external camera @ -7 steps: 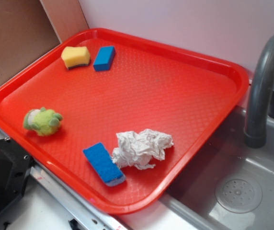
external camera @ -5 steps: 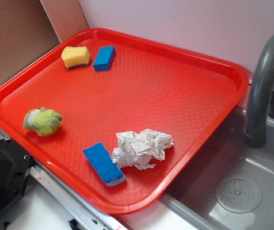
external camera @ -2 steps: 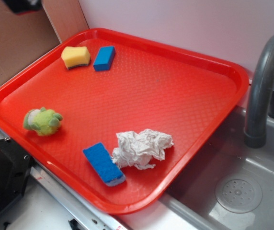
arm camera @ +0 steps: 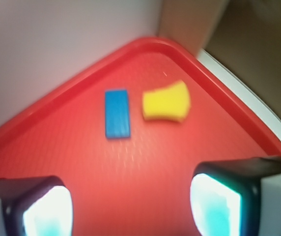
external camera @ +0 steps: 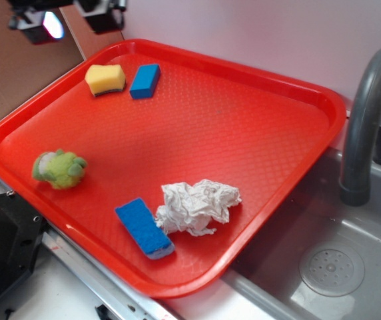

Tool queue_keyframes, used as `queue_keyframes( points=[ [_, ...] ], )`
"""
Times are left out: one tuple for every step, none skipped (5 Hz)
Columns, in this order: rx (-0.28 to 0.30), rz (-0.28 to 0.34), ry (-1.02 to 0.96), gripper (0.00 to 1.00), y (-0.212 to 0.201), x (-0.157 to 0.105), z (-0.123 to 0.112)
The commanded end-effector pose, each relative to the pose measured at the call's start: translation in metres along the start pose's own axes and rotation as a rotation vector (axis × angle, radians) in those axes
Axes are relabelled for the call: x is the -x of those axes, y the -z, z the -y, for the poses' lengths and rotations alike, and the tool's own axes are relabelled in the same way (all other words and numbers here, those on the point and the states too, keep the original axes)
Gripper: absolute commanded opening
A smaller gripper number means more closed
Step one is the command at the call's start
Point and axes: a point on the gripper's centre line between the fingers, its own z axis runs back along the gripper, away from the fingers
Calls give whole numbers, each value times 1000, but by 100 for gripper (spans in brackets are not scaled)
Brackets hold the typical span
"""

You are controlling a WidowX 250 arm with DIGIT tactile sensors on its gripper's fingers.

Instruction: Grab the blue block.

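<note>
Blue block (external camera: 144, 81): lay flat in the far-left corner of the red tray (external camera: 244, 133), just beside the yellow sponge (external camera: 105, 79), a thin strip of tray between them, not touching.
Gripper (arm camera: 130, 204): hovered above the tray's far-left corner; in the exterior view only its underside showed at the top-left edge (external camera: 64, 17). Nothing was held.
Fingers: spread wide, left pad (arm camera: 44, 209) and right pad (arm camera: 216, 204) well apart with bare tray between them.
Offset: in the wrist view the block (arm camera: 117, 113) sat ahead of the fingertips and a little left of the midline; the sponge (arm camera: 166, 102) was ahead and right of it.
Long axis: ran roughly front-to-back in the wrist view, so about square to the line joining the pads. Judged a good match for closing across the narrow width, little or no wrist roll needed.
Next move (judgement): forward and slightly left, then down.
Risk: the sponge sat close on the right side; the right pad could catch it on descent.
Decoy: blue sponge (external camera: 144, 229) with pale underside, at the tray's near edge touching the crumpled paper (external camera: 197, 207); well apart from the gripper.
Also on tray: green plush toy (external camera: 58, 168), left side, clear of the path.
Progress: approach only, no contact yet.
</note>
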Motion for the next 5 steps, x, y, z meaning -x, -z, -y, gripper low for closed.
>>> queue_keyframes(
  points=[
    [-11,-15,22,100,54,-35,-4],
    [23,-110,11,100,86,-34,-3],
    [27,-146,4,100,106,-35,2],
    [35,-182,29,100,117,-29,11],
    [-7,-183,46,100,122,-20,20]
  ],
)
